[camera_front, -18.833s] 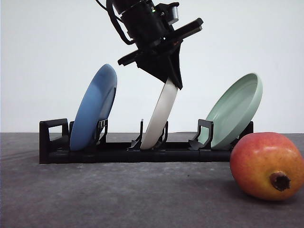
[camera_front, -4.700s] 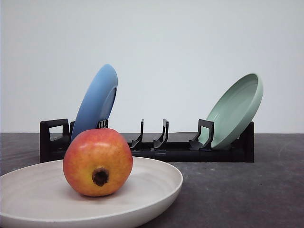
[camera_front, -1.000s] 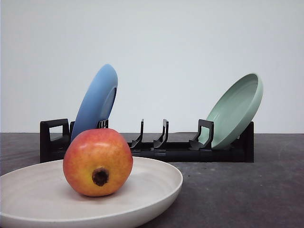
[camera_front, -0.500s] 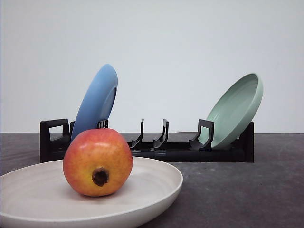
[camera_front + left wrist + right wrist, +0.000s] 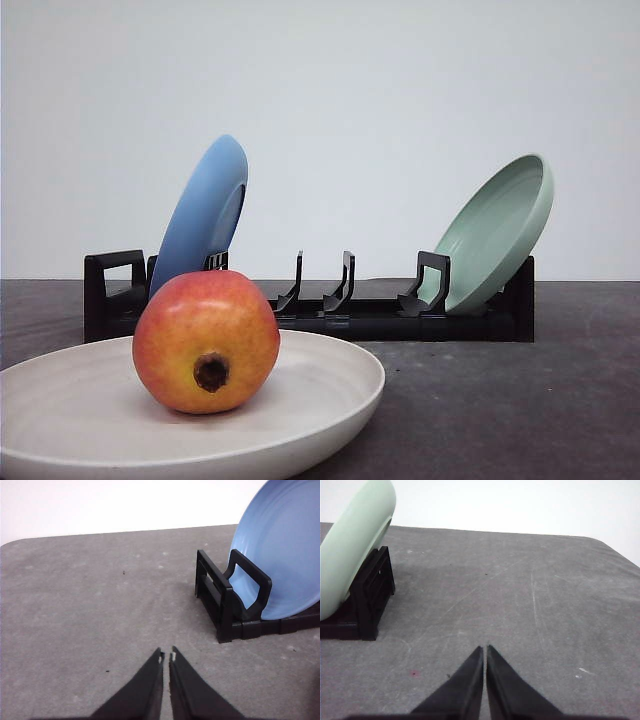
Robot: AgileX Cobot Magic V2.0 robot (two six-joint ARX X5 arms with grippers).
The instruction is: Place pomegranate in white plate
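Pomegranate: one pomegranate (image 5: 206, 341), red shading to orange-yellow, sits inside the white plate, slightly right of its middle in the front view, dark calyx end facing the camera
White plate: one white plate (image 5: 330, 385) lies flat on the table at the near left, in front of the rack, its rim raised around the fruit
Other plates: two, both standing tilted in the rack; the blue plate (image 5: 205, 218) at the left end, the pale green plate (image 5: 499, 229) at the right end
Plates in all: three
Rack: one black plate rack (image 5: 370, 318) runs across the table behind the white plate; its middle pair of dividers holds nothing
Table: one dark grey table (image 5: 500, 410), speckled and faintly scratched
Left gripper: the left gripper (image 5: 166, 657) hangs over bare table near the rack's blue-plate end; its two black fingers (image 5: 147, 687) are closed with the tips almost touching, holding nothing
Right gripper: the right gripper (image 5: 485, 650) hangs over bare table beside the rack's green-plate end; its two black fingers (image 5: 512, 695) are closed together, holding nothing
Grippers in all: two, both well apart from the pomegranate
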